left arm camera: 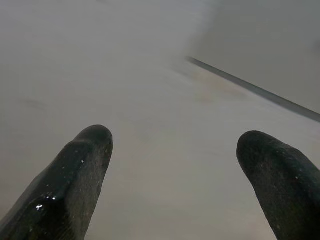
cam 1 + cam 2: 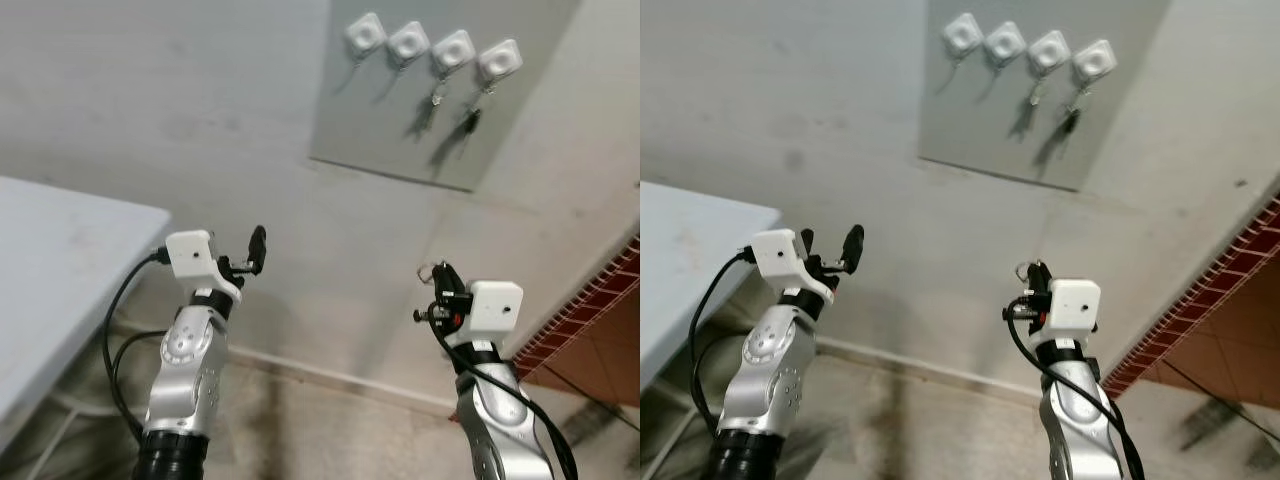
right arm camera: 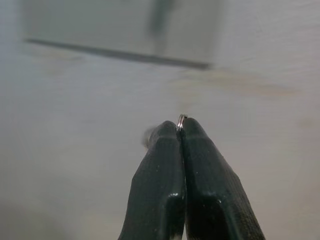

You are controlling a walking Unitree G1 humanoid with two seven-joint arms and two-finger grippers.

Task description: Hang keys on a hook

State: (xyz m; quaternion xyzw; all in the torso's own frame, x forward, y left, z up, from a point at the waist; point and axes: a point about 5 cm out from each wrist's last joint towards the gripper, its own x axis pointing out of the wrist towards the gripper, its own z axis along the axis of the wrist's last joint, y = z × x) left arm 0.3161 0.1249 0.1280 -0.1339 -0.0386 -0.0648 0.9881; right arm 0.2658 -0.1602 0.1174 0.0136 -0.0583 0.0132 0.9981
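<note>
The right gripper [image 3: 181,131] has its jaws pinched tight on the key ring [image 3: 181,120], raised below the wall's hooks [image 2: 433,47] for hanging. The left gripper [image 1: 172,165], jaws apart, holds nothing.

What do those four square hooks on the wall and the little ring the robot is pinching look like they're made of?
The hooks look like glossy white moulded plastic, though I can't be sure. The ring, clamped in the right end effector, glints silver, so probably thin polished metal wire.
</note>
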